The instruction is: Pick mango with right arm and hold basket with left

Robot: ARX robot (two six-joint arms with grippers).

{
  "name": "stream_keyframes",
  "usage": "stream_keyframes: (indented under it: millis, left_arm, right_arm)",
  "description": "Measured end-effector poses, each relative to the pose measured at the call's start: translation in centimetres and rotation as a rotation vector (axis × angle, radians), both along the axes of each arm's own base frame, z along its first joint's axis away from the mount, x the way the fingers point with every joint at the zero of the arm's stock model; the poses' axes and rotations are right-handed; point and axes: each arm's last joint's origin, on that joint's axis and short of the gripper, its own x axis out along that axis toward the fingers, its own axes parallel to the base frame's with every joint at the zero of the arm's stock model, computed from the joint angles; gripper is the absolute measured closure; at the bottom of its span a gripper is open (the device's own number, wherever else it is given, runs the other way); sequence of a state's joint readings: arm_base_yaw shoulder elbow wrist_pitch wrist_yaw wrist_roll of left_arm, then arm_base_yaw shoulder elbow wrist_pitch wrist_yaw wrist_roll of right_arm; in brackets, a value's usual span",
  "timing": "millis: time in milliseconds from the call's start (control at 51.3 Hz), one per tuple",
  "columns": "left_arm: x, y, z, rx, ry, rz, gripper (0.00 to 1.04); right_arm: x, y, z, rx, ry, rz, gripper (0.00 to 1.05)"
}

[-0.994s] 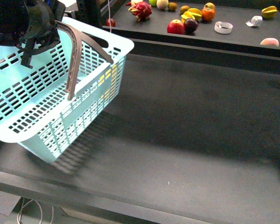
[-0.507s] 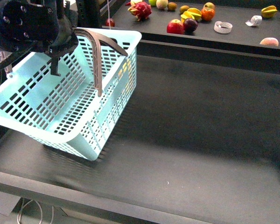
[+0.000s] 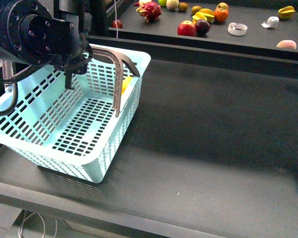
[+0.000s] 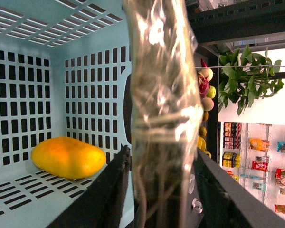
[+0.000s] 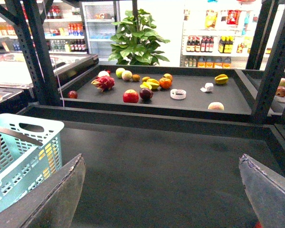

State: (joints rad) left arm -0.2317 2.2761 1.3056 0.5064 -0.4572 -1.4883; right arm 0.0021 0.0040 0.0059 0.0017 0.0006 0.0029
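my left gripper [image 3: 69, 69] sits at the basket's [image 3: 20, 144] near handle [image 3: 116, 74], at the far left of the worktop [image 3: 213, 139]. in the left wrist view the handle [image 4: 161, 109], shiny and blurred close up, runs between my two black fingers [image 4: 109, 190], and they are opening around it. the basket is on the left side of the worktop, tilted a bit, its near corner close to the front edge; whether its bottom touches the worktop i cannot tell.

the mango [image 4: 69, 156] lies inside the basket on its slotted floor, against the wall at the far corner. in the front view only a yellow bit of the mango [image 3: 125, 83] shows behind the handle and through the slots.

my right gripper [image 5: 161, 190] is over the right part of the worktop, well apart from the basket [image 5: 19, 147]. its two fingers [image 5: 52, 194] stand wide apart with nothing between them.

beyond the far edge is a raised shelf [image 3: 258, 42] with loose fruit: a dragon fruit [image 3: 150, 10], a red apple [image 3: 186, 28], a dark plum [image 3: 203, 26], an orange [image 3: 221, 14], a star fruit [image 3: 286, 12], a peach [image 3: 286, 44]. two white tape rolls [image 3: 238, 29] lie there too. the rest of the worktop is bare dark surface.
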Motion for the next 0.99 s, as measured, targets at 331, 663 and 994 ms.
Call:
stream_keyframes:
  millis: [331, 663, 994]
  left_arm:
    - [-3.3, 1.9, 3.1, 0.12, 0.028, -0.109, 0.08]
    - [-14.7, 8.2, 7.9, 0.364, 0.039, 0.034, 0.08]
    - [-22.7, 11.3, 9.3, 0.364, 0.079, 0.145, 0.08]
  right_arm:
    - [0.0, 0.0, 0.0, 0.0, 0.0, 0.0, 0.08]
    - [0.0, 0.0, 0.0, 0.0, 0.0, 0.0, 0.08]
    - [0.0, 0.0, 0.0, 0.0, 0.0, 0.0, 0.08]
